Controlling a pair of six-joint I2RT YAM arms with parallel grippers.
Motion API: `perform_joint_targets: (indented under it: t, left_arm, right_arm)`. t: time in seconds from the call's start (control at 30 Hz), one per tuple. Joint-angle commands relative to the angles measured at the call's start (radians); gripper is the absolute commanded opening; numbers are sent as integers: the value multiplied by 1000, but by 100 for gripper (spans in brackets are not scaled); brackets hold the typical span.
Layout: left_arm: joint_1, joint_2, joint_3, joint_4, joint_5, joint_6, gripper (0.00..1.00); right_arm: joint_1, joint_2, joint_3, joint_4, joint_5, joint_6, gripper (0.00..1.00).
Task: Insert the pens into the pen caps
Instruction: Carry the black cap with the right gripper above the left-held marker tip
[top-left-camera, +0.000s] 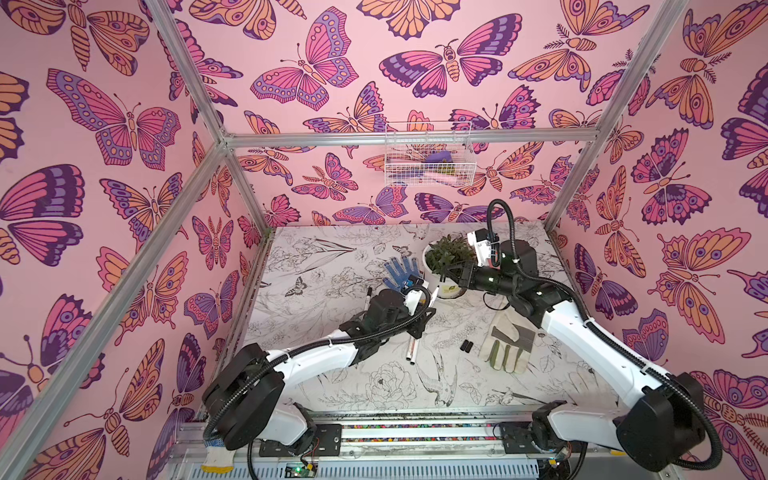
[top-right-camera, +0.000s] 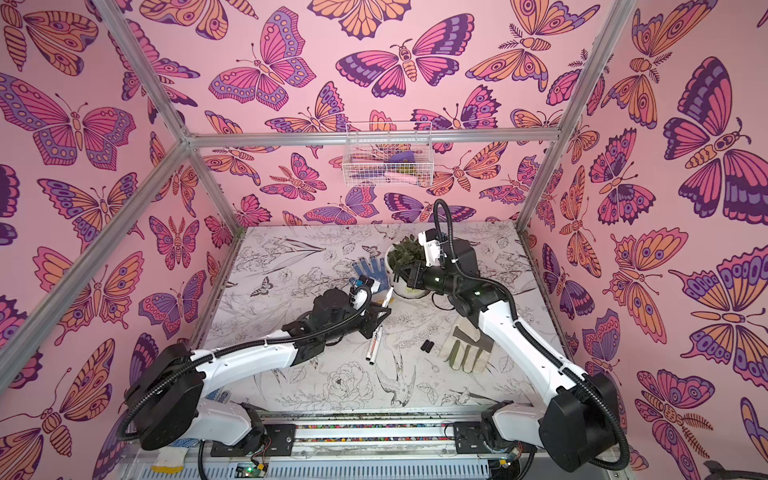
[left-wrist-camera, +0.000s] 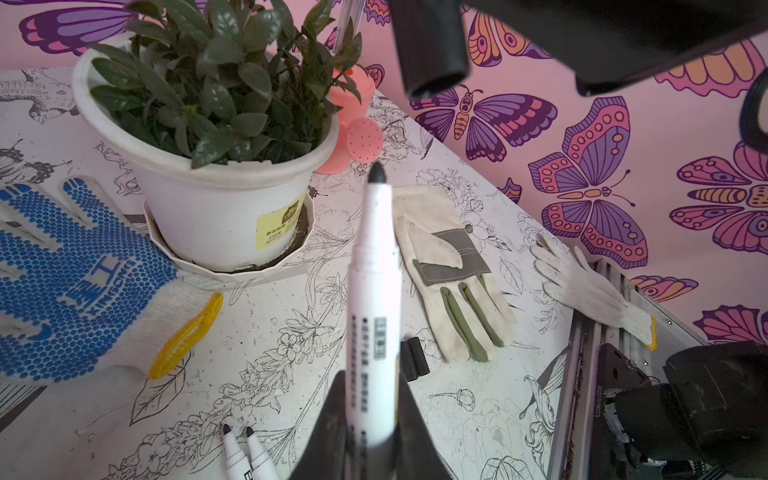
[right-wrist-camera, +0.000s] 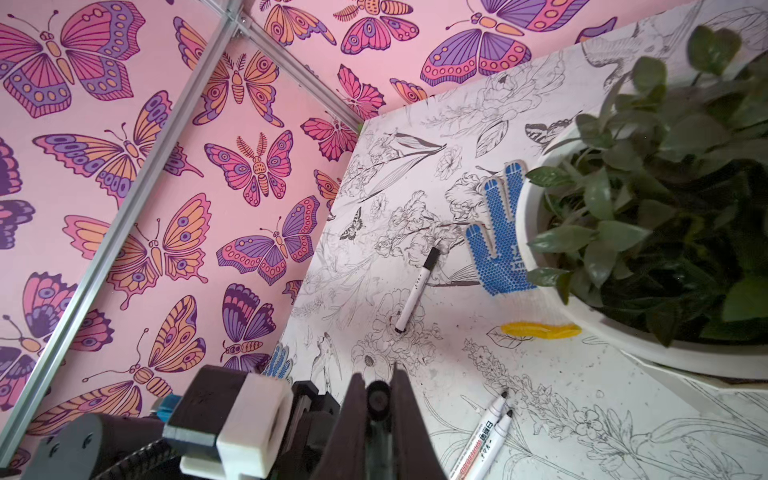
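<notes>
My left gripper (left-wrist-camera: 372, 376) is shut on a white pen (left-wrist-camera: 374, 270) whose bare black tip points up and away. In both top views this held pen (top-left-camera: 433, 296) (top-right-camera: 386, 297) rises from the left gripper (top-left-camera: 428, 311) next to the plant pot. My right gripper (right-wrist-camera: 377, 374) is shut on a black pen cap (right-wrist-camera: 378, 401). That cap (left-wrist-camera: 432, 50) hangs above the held pen's tip with a gap between them. Two uncapped pens (top-left-camera: 411, 349) (right-wrist-camera: 486, 432) lie side by side on the table. Two loose caps (top-left-camera: 467, 345) (left-wrist-camera: 413, 357) lie by the tan glove. A capped pen (right-wrist-camera: 417, 289) lies further left.
A white plant pot (top-left-camera: 440, 286) stands mid-table beside the right gripper (top-left-camera: 451, 275). A blue dotted glove (top-left-camera: 399, 270) lies to its left, a tan leather glove (top-left-camera: 509, 345) in front right, a white glove (left-wrist-camera: 590, 291) at the table edge. A pink watering can (left-wrist-camera: 353, 133) sits to the right of the pot.
</notes>
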Motion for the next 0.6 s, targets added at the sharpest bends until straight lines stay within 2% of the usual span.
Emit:
perform_joint_targets:
  t: [0.0,0.57]
  left_arm:
    - [-3,4,19,29,17,19,0]
    - [-4,-1,14,34,24,19,0]
  right_arm:
    - [16,17,32,2,-41,-28,1]
    - [20,2,33,4,82,-68,0]
